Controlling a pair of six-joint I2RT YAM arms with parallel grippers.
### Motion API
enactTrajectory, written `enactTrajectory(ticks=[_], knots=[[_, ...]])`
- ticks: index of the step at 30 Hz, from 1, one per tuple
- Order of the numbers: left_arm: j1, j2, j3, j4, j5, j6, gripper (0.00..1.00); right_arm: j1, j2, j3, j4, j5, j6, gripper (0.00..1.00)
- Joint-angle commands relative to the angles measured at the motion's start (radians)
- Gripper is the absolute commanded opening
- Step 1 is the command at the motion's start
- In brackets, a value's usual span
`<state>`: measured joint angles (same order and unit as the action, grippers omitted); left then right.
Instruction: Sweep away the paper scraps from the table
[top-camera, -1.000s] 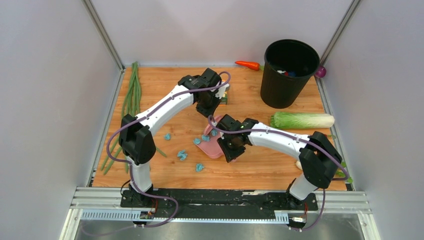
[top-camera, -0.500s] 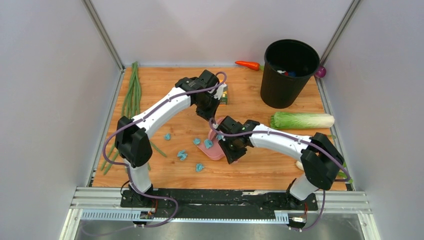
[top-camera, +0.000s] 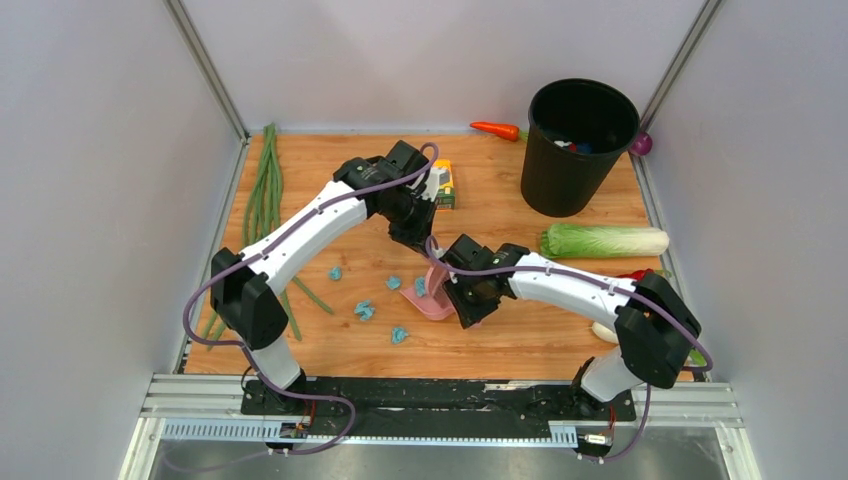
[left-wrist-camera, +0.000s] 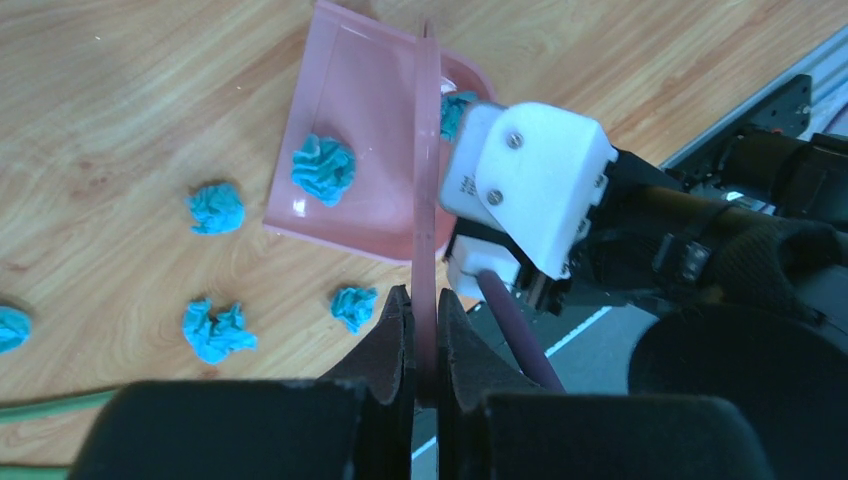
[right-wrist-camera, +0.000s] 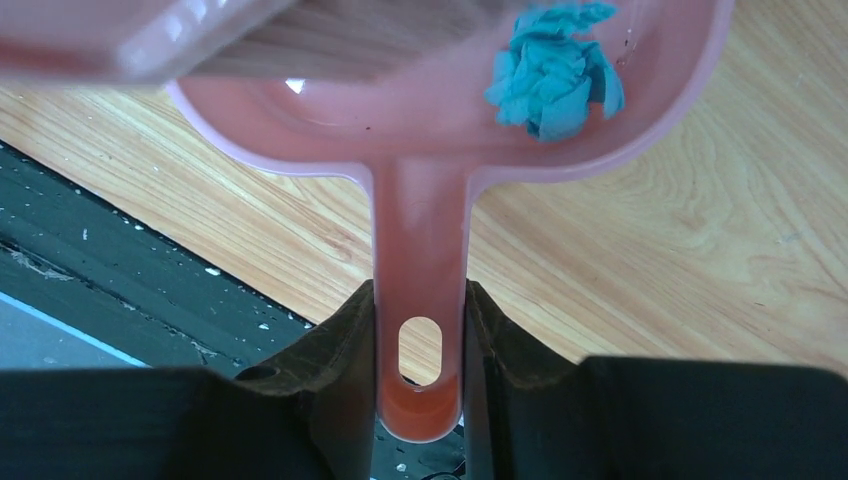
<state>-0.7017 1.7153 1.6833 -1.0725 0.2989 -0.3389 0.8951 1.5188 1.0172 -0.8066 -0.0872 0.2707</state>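
Note:
My left gripper is shut on the thin handle of a pink brush that stands edge-on over the pink dustpan. My right gripper is shut on the dustpan's handle. The dustpan lies flat on the wooden table. Two teal paper scraps lie in the pan, and one shows in the right wrist view. Other scraps lie on the table left of the pan.
A black bin stands at the back right with a carrot beside it. A cabbage lies behind my right arm. Green beans run along the left edge. A yellow box sits behind my left wrist.
My left arm has moved slightly nearer and up, keeping the brush over the dustpan. My right gripper and the dustpan have hardly moved.

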Motion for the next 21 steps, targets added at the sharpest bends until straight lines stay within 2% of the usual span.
enactTrajectory(ticks=[1,15,21], knots=[[-0.019,-0.082,0.01,-0.01,0.059,-0.052,0.0,-0.001,-0.034,-0.025,0.056,0.02,0.008,0.0],[-0.018,-0.111,0.144,-0.13,-0.064,-0.107,0.0,-0.001,-0.048,-0.042,0.089,0.049,0.039,0.0],[-0.019,-0.152,0.222,-0.236,-0.217,-0.115,0.0,0.001,-0.045,-0.016,0.092,0.06,0.05,0.0]])
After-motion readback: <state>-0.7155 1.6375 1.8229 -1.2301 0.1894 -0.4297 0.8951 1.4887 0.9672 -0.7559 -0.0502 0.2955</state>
